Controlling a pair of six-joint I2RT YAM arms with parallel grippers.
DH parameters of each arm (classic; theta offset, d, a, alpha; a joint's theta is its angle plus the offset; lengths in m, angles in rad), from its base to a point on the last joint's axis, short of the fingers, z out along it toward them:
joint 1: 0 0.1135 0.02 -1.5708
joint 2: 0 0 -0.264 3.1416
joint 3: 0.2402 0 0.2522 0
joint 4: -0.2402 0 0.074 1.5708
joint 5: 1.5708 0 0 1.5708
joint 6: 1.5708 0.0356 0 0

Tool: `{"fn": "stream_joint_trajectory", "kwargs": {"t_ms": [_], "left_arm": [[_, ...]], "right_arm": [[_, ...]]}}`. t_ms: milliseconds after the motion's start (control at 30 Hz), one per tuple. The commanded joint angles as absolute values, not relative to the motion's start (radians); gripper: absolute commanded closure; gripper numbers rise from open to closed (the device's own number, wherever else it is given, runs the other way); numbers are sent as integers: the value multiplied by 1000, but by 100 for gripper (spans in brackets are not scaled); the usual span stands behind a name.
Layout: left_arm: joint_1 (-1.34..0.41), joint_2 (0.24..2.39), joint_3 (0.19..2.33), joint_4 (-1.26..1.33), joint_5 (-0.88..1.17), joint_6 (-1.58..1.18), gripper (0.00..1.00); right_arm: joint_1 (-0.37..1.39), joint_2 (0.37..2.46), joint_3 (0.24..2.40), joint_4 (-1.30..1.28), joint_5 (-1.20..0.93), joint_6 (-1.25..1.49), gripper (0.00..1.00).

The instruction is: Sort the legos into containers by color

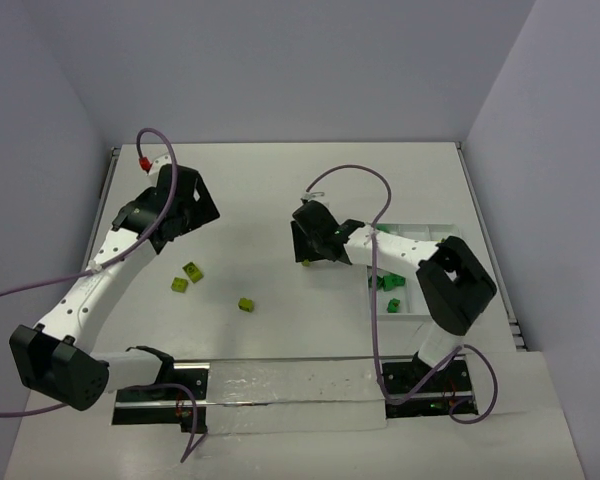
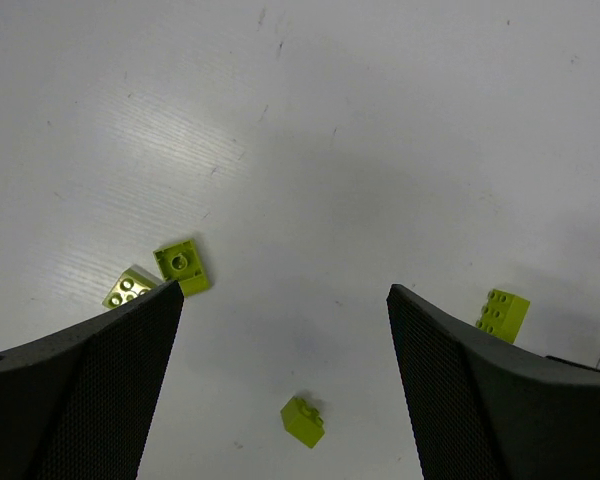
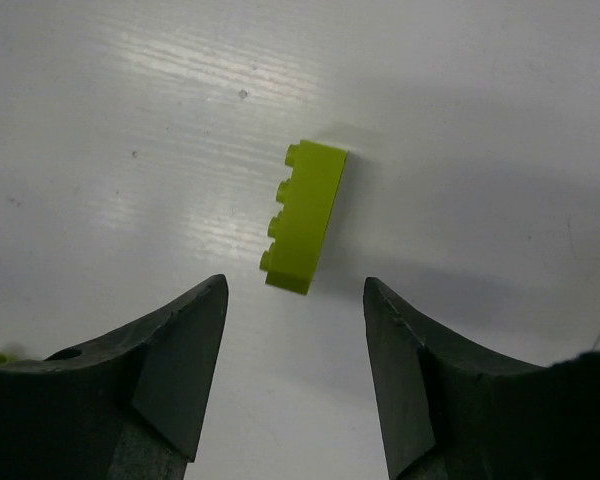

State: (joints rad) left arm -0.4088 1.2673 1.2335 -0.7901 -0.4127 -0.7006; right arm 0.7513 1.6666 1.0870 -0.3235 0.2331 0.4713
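My left gripper (image 1: pixel 175 205) is open and empty above the table's left side (image 2: pixel 285 295). Below it lie yellow-green legos: two close together (image 1: pixel 187 277), seen in the left wrist view as one (image 2: pixel 182 266) and another (image 2: pixel 128 287), and a single one (image 1: pixel 246 304) (image 2: pixel 303 421). My right gripper (image 1: pixel 315 240) is open (image 3: pixel 295 285), low over the table, with a long yellow-green lego (image 3: pixel 305 215) lying on its side just beyond the fingertips (image 1: pixel 306 263). The white tray (image 1: pixel 420 228) at the right holds dark green legos (image 1: pixel 388 285).
The same long yellow-green lego (image 2: pixel 504 313) shows beside my left gripper's right finger. The right arm's forearm crosses over the tray. Purple cables loop above both arms. A grey wall bounds the table at the back and sides.
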Motion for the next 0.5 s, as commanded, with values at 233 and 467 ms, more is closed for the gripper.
{"fn": "stream_joint_trajectory", "kwargs": {"t_ms": [233, 467], "left_arm": [[-401, 1249, 1210, -773, -395, -672, 9], [-395, 1235, 1193, -767, -410, -667, 9]], "right_arm": [[756, 1830, 1230, -283, 326, 517, 45], [756, 1870, 1236, -288, 336, 513, 56]]}}
